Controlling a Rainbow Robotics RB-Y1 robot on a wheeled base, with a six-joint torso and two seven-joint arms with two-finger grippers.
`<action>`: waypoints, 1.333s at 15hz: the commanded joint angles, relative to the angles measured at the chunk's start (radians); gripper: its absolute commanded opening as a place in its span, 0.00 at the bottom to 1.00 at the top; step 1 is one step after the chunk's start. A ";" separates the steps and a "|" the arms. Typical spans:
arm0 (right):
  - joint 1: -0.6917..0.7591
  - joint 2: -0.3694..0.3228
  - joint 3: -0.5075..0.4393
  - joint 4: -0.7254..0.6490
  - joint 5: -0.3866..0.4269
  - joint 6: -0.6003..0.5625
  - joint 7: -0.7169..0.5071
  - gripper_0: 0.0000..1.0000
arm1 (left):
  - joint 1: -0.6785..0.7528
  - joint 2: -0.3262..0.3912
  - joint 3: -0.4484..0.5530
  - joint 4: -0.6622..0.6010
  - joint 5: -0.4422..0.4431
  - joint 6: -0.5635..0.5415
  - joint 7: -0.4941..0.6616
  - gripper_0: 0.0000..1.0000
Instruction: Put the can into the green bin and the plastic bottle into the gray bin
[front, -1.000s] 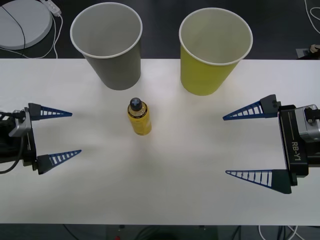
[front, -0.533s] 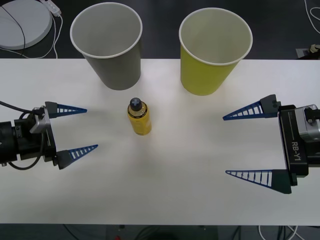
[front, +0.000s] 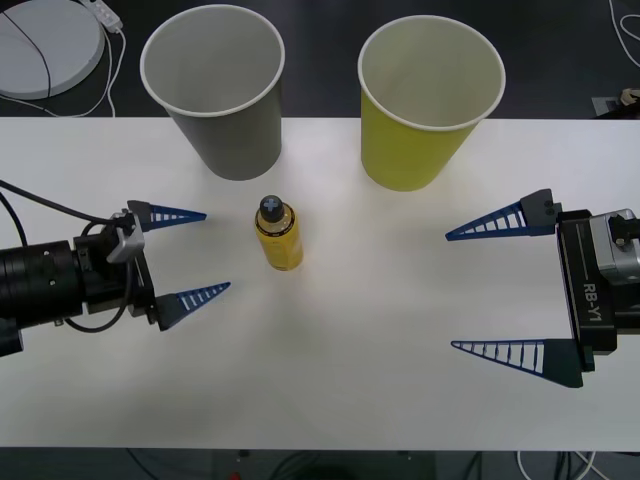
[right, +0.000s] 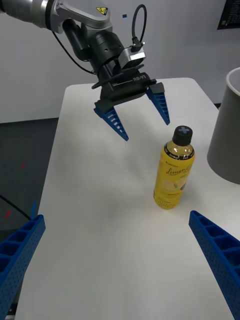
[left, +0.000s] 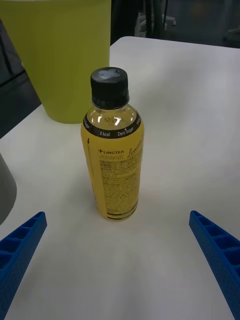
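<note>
Closing in from earlier, left gripper, jaws spread, should straddle the upright yellow plastic bottle squarely; right gripper waits open.

White table; behind it, a grey round disc with white cable.

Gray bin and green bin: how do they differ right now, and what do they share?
The gray bin is gray and stands to the robot's left; the green bin is yellow-green and stands to its right. The gray bin is nearer the plastic bottle and the open left gripper; the green bin is farther from both. Both are upright, tapered, white-rimmed cups.
</note>
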 joint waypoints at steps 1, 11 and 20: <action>0.000 0.000 0.000 0.000 0.000 0.000 0.000 1.00 | -0.017 -0.045 0.000 0.000 -0.055 0.001 0.015 1.00; 0.000 0.000 0.000 0.000 0.000 0.000 0.000 1.00 | -0.127 -0.129 -0.072 0.072 -0.100 0.041 0.058 1.00; 0.000 0.000 0.000 0.000 0.000 0.000 0.000 1.00 | -0.198 -0.223 -0.110 0.116 -0.167 0.041 0.081 1.00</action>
